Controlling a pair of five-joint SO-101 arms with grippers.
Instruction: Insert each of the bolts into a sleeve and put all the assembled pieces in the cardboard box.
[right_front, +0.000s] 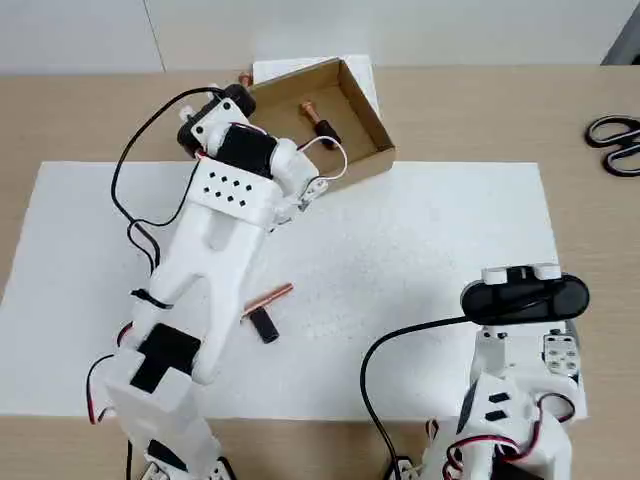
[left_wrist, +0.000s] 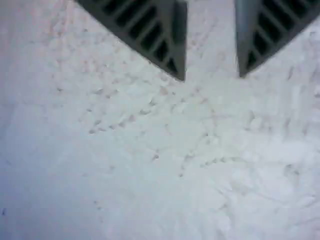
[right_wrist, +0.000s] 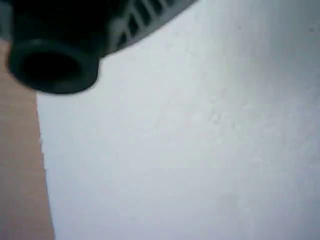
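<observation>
One copper bolt (right_front: 270, 297) lies loose near the white sheet's (right_front: 450, 230) middle, just beside a black sleeve (right_front: 264, 325), its long axis aimed toward the far right corner. Light, rigid and probably prone to rolling, it is best pinched mid-shank. The left gripper (left_wrist: 211, 76) hangs empty, jaws spread, near the cardboard box (right_front: 362, 112).

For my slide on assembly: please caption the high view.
Left arm stretched beside the cardboard box, one assembled piece inside; a bolt and sleeve wait on the mat.

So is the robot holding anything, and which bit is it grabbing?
The right gripper holds a black sleeve by its back end, open mouth sticking out. The left gripper is open and empty.
</observation>
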